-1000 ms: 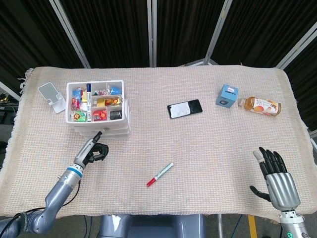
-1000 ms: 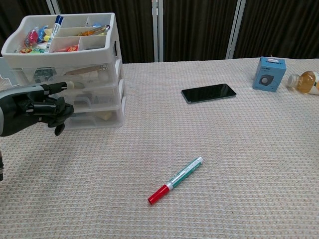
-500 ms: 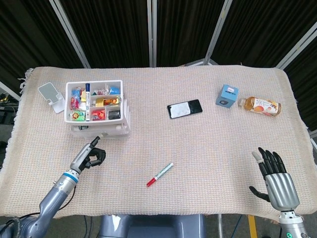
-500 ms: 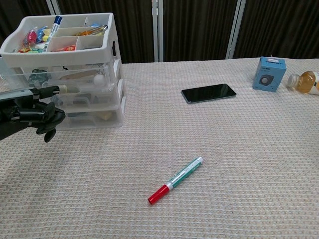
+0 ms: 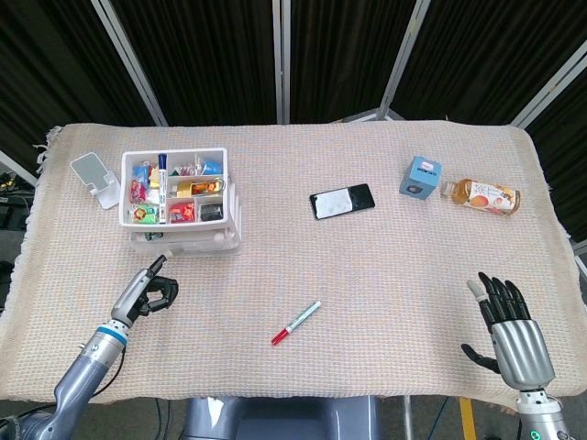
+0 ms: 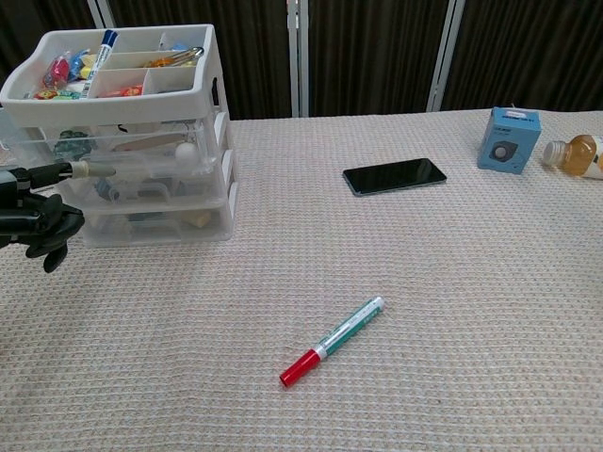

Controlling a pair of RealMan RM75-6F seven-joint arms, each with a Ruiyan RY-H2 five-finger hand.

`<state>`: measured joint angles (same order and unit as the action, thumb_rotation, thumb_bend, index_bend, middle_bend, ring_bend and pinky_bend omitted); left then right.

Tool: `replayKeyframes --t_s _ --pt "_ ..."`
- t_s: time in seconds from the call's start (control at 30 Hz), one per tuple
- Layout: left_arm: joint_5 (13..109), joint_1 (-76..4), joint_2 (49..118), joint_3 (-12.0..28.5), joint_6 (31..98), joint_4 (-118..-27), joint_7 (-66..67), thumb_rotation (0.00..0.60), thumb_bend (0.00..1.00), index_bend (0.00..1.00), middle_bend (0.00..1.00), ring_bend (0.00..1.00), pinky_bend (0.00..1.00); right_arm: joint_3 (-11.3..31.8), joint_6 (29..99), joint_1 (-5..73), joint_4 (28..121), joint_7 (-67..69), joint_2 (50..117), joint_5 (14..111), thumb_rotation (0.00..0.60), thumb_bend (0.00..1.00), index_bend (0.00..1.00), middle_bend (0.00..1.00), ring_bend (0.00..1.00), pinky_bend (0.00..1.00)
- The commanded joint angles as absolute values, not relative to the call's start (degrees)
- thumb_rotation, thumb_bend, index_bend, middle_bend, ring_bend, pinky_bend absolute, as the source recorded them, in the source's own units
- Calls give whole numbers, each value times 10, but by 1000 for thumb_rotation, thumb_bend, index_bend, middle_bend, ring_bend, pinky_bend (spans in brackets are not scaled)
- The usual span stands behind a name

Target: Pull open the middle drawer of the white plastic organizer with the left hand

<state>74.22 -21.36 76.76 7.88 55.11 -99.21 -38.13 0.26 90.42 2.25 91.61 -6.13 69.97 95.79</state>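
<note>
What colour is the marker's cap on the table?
Red cap on a green-and-white marker; clearest in the chest view.

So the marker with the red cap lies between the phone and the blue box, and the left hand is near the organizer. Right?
Not quite. The marker with the red cap lies alone on the cloth nearer the robot, well short of the phone and the blue box, as the head view shows. The left hand is indeed near the organizer.

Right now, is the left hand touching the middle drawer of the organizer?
Cannot tell. In chest view one finger of the left hand overlaps the middle drawer; head view shows no plain gap.
</note>
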Motion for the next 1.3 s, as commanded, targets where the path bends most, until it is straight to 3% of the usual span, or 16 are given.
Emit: replayKeyframes --t_s 0.03,0.23,0.57,0.9,1.3 --pt "759 -209 761 64 556 -988 -365 600 896 112 781 778 649 2 903 23 916 -62 700 957 600 20 0 0 0 0" --pt "806 -191 737 41 612 -1001 -273 600 894 112 781 778 649 1 899 23 916 -63 700 956 600 20 0 0 0 0" --pt "801 -171 653 43 680 -1131 -108 600 892 144 781 778 649 -1 899 23 917 -69 702 958 600 19 0 0 0 0" --pt "658 -205 627 97 714 -1193 108 600 893 248 798 789 649 -2 896 23 917 -68 702 958 600 20 0 0 0 0" --pt "504 -268 642 122 679 -1180 204 600 892 165 801 790 649 -2 893 24 917 -68 703 957 600 20 0 0 0 0"
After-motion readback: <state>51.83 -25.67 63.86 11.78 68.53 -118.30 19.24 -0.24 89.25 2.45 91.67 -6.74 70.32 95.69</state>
